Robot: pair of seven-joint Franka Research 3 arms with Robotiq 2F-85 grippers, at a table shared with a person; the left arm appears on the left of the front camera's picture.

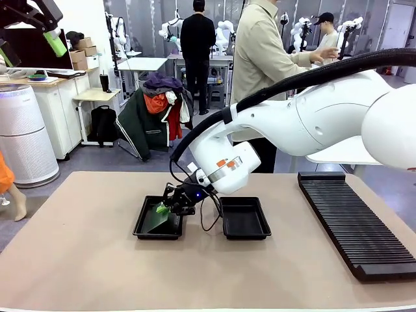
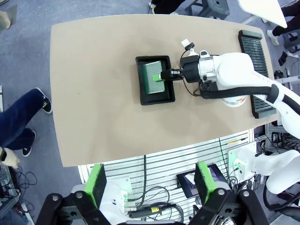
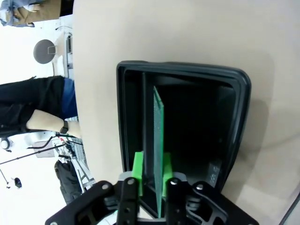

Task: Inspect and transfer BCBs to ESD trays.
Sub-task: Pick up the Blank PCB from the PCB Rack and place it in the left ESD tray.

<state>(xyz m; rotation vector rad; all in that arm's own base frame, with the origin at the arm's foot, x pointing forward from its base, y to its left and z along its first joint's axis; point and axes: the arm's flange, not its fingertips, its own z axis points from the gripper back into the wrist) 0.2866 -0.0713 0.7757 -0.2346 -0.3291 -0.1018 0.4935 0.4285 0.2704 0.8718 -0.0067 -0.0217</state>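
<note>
A green BCB (image 1: pixel 155 222) leans tilted inside the left ESD tray (image 1: pixel 139 229), its lower edge on the tray floor. My right gripper (image 1: pixel 165 207) reaches into that tray from the right. In the right wrist view the BCB (image 3: pixel 158 126) stands on edge between the green pads (image 3: pixel 138 169), with a narrow gap on one side, so the right gripper (image 3: pixel 152 176) is open around it. A second ESD tray (image 1: pixel 245 232) lies empty just to the right. From high above, the left wrist view shows the tray (image 2: pixel 140 86), the BCB (image 2: pixel 152 77) and my wide open left gripper (image 2: pixel 151 187).
A long black ribbed rack (image 1: pixel 354 224) lies along the table's right side. A person (image 1: pixel 260 58) stands behind the far edge, turned away. The left gripper (image 1: pixel 55 42) hangs high at the upper left, off the table. Bare tan tabletop (image 1: pixel 78 260) spreads in front.
</note>
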